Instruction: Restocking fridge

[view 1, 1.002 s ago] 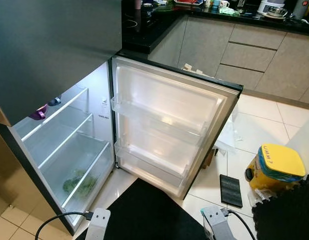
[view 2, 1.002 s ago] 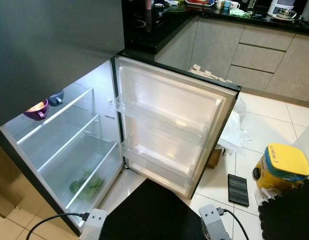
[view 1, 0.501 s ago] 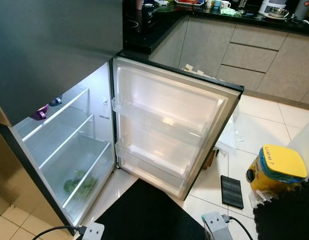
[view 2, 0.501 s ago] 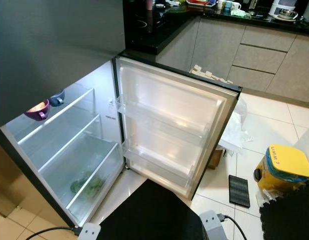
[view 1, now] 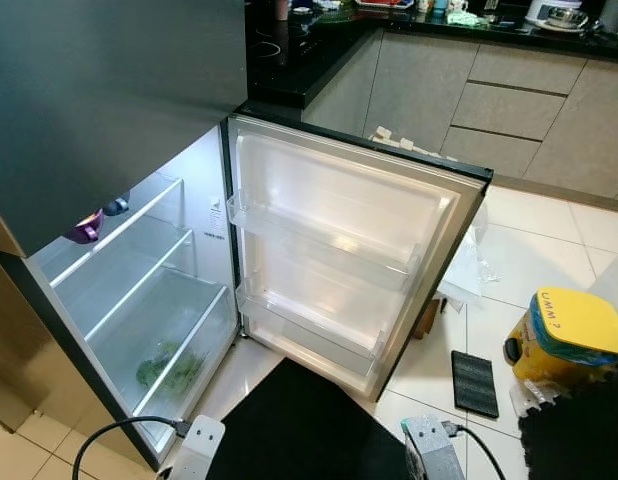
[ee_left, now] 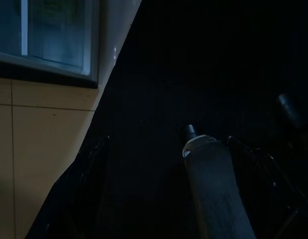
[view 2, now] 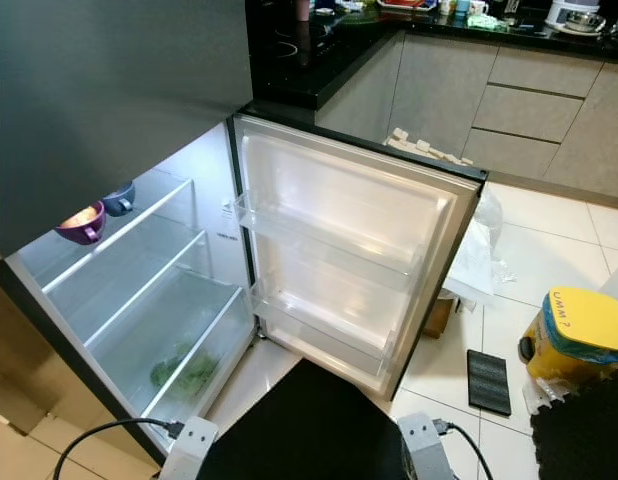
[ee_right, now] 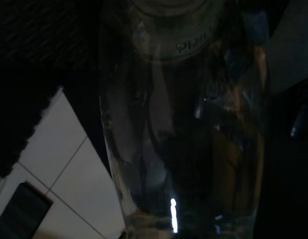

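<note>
A tall dark grey fridge [view 1: 109, 90] stands at the robot's left with its lower door [view 1: 354, 250] swung wide open, white inside and fitted with clear plastic door shelves [view 1: 319, 235]. The lit lower compartment has glass shelves [view 1: 129, 250]; a small purple cup [view 2: 79, 222] and a dark blue cup [view 2: 119, 198] sit side by side on the top one, and green leafy vegetables [view 1: 167, 362] lie in the bottom section. A black floor mat [view 1: 299, 425] lies before the fridge on pale tiles.

To the robot's right, on the floor, stands a yellow tub with a blue band [view 1: 567, 335], with a flat black rectangular object [view 1: 475, 382] just beside it. Grey kitchen cabinets [view 1: 499, 95] under a black counter [view 1: 319, 50] run along the far wall.

The two silver wrists [view 1: 197, 445] show at the lower edge of the head views, each with a black cable. The left wrist view is dark: the left hand [ee_left: 169, 164] hangs over the mat near the fridge's bottom corner, and whether it is clenched cannot be told. The right wrist view shows a clear glass bottle [ee_right: 184, 124] very close, against the floor tiles; whether the right hand is grasping it cannot be told.
</note>
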{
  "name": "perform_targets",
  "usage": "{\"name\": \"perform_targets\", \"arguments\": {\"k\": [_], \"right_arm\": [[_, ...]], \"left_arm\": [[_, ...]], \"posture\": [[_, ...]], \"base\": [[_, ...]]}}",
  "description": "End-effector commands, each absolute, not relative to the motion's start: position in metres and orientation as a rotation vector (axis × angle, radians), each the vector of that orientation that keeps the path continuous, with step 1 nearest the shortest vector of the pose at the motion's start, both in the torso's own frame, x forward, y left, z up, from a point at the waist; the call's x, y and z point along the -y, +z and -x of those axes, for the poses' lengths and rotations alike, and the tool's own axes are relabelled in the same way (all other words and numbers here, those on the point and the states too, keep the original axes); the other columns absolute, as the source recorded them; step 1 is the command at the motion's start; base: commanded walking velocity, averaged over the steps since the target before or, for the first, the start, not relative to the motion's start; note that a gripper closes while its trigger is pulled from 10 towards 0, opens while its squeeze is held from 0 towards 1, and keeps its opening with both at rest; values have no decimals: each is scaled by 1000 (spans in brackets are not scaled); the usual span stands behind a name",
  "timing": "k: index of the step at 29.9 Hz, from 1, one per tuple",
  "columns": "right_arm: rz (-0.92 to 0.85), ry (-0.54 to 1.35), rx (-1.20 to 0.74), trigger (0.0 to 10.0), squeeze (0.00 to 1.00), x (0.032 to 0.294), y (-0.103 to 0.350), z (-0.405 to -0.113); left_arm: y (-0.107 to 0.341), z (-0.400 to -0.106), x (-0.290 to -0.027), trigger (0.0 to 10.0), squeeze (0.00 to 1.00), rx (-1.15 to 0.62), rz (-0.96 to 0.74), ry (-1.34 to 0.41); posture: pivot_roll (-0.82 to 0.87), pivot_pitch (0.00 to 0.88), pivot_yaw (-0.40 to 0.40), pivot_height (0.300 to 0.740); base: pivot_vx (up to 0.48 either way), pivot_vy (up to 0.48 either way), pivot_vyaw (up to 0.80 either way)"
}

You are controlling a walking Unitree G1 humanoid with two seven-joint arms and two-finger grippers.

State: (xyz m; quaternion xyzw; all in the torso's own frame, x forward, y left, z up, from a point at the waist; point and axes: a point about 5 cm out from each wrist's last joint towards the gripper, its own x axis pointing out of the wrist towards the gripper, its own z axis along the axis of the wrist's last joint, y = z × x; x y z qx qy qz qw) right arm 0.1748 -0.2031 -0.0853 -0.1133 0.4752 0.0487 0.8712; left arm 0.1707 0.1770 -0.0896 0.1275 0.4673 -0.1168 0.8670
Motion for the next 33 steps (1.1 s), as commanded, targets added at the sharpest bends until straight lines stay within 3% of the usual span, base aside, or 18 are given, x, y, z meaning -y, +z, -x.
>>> {"name": "perform_targets", "arguments": {"k": [1, 33], "right_arm": [[221, 74, -1001, 10000, 0, 206, -87, -171], [199, 57, -988, 10000, 0, 203, -84, -178]], "left_arm": [[-92, -166, -178, 10000, 0, -999, -276, -255], [-92, -167, -181, 10000, 0, -1013, -141, -162]], "posture": [[88, 0, -10, 740], [89, 0, -5, 740]], "base": [[0, 0, 0], [0, 0, 0]]}}
